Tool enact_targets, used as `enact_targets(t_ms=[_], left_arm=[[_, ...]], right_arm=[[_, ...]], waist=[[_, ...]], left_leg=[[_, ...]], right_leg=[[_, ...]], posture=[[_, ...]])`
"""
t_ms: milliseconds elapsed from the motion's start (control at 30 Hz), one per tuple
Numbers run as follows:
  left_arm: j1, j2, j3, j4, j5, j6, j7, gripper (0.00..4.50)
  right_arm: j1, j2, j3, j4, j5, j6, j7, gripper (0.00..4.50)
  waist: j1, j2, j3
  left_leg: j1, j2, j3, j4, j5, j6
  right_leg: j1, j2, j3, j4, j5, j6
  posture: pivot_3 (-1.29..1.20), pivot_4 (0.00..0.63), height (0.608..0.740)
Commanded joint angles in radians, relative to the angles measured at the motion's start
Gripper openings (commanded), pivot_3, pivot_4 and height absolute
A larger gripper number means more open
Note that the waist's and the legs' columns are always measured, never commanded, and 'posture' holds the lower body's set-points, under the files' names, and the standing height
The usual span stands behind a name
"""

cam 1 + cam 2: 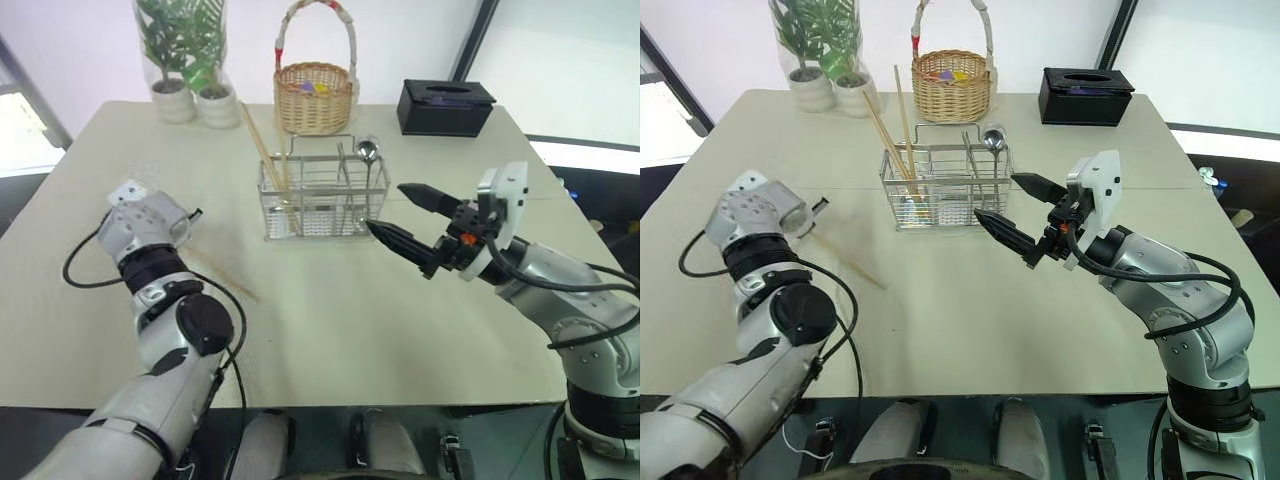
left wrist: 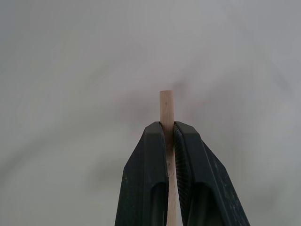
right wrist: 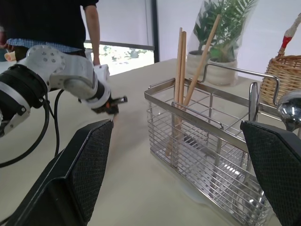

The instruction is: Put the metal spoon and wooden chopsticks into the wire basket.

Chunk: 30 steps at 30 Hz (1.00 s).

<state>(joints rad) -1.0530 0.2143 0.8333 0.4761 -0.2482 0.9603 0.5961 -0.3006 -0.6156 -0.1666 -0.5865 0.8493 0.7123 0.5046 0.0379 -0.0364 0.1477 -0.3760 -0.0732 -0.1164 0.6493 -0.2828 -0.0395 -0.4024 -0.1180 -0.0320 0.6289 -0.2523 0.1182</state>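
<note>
The wire basket [image 1: 322, 198] stands at the middle of the table. Three wooden chopsticks [image 1: 262, 150] lean upright in its left compartment, and the metal spoon [image 1: 368, 150] stands bowl-up in its right end. My left gripper [image 1: 196, 213] is to the left of the basket, shut on another wooden chopstick [image 2: 166, 106]. That stick runs toward the front right from the fingers, slanting down over the table [image 1: 855, 268]. My right gripper [image 1: 385, 207] hovers open just right of the basket's front corner, with nothing between its fingers [image 3: 89, 165].
Behind the wire basket are a round wicker basket [image 1: 313, 95], a black tissue box [image 1: 445, 107] and two potted plants [image 1: 190, 60]. A person [image 3: 91, 28] stands beyond the table's left side.
</note>
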Motion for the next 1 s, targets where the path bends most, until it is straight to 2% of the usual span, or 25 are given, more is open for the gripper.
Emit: enact_targets(t_ms=[33,133,233,433,567,1000], left_arm=[[-0.044,0.113,-0.147,0.007,-0.006,-0.198,-0.240,0.06],[-0.079,0.180,-0.234,-0.009,-0.035,-0.359,-0.453,0.06],[-0.145,0.201,-0.248,-0.032,-0.113,-0.435,-0.597,0.06],[-0.297,0.244,-0.269,-0.007,-0.194,-0.488,-0.705,0.06],[-0.367,0.223,-0.332,-0.055,-0.240,-0.453,-0.771,0.06],[-0.195,0.083,-0.573,-0.226,-0.206,-0.417,-0.857,0.06]], right_arm=[[-0.029,-0.009,-0.016,-0.013,0.012,-0.010,0.012,4.50],[-0.035,-0.015,-0.023,-0.009,0.013,-0.006,0.017,4.50],[-0.034,-0.019,-0.027,-0.009,0.013,-0.002,0.018,4.50],[-0.024,-0.014,-0.025,-0.020,0.011,0.000,0.008,4.50],[-0.010,-0.010,-0.029,-0.031,0.010,-0.002,-0.005,4.50],[0.036,0.003,-0.041,-0.066,0.005,-0.021,-0.054,4.50]], waist=[[-0.001,0.000,0.000],[0.001,0.000,0.000],[0.006,-0.001,0.000],[-0.004,-0.001,0.000],[-0.003,0.000,0.000],[-0.003,0.001,0.000]], left_leg=[[-0.001,0.000,0.001,0.000,0.003,-0.005],[-0.002,0.000,0.001,-0.001,0.003,-0.005],[-0.003,0.000,0.000,0.000,0.004,-0.002],[-0.005,0.000,0.000,0.000,0.000,0.006],[-0.005,0.000,0.000,-0.001,0.001,0.006],[-0.001,0.000,0.000,0.000,0.001,0.007]], right_leg=[[-0.001,0.000,0.000,0.000,0.000,0.000],[-0.002,0.000,0.000,-0.001,0.000,0.000],[-0.001,-0.001,0.000,-0.002,0.000,0.000],[-0.002,-0.001,-0.001,-0.004,0.001,-0.001],[-0.003,-0.001,-0.001,-0.004,0.001,-0.001],[0.000,0.000,0.000,-0.002,0.001,-0.001]], posture=[[0.00,0.150,0.663],[0.00,0.150,0.663],[0.00,0.150,0.663],[0.00,0.150,0.663],[0.00,0.150,0.663],[0.00,0.150,0.663]])
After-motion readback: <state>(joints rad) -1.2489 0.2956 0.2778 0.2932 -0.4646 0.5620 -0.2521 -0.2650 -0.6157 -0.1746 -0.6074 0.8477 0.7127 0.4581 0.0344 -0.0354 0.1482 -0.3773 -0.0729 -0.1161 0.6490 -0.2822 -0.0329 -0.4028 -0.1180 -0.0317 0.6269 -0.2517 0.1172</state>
